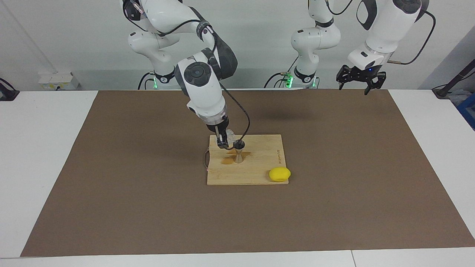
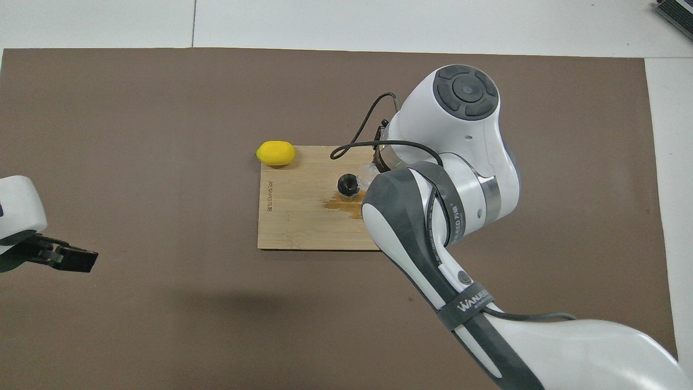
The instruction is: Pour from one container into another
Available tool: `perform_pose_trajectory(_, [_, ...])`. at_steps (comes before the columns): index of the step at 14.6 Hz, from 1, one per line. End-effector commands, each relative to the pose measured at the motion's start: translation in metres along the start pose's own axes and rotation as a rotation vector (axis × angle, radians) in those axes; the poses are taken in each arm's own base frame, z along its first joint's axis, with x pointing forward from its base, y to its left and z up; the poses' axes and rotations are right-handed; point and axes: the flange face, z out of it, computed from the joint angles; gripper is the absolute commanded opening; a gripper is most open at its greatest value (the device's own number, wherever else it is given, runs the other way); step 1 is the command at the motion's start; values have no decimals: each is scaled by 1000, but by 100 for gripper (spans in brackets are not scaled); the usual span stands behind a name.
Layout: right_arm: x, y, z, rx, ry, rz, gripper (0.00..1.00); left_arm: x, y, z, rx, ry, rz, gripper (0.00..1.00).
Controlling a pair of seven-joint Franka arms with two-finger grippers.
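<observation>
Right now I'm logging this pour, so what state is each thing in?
glass cup: held by the right gripper, beside the jigger's rim.
jigger: upright on the board.
cutting board: flat, brown spill beside the jigger.
lemon: resting at the board's corner.
right gripper: shut on the cup.
left gripper: open, empty, raised, moving.

Lighting: bright, even, from above. My arms throw soft, diffuse shadows on the brown mat (image 1: 334, 155). Faint sheen on my white arm casings. Both views sharp; no blur or edge distortion I can see.
</observation>
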Motion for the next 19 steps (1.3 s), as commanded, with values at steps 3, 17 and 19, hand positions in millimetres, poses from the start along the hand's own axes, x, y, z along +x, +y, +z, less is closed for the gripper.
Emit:
perform_pose_trajectory(3, [-6,-7,-5,14,39,14,0,6,-13,-8,27,86,-259,100])
perform_pose_trajectory(17, [-37,-4,3,-8,157,-26,0,60,-45,-4,-10,91,-303,100])
perform_pose_trajectory(19, [-37,-1,4,-24,170,-29,0,74,-49,2,-8,91,-296,100])
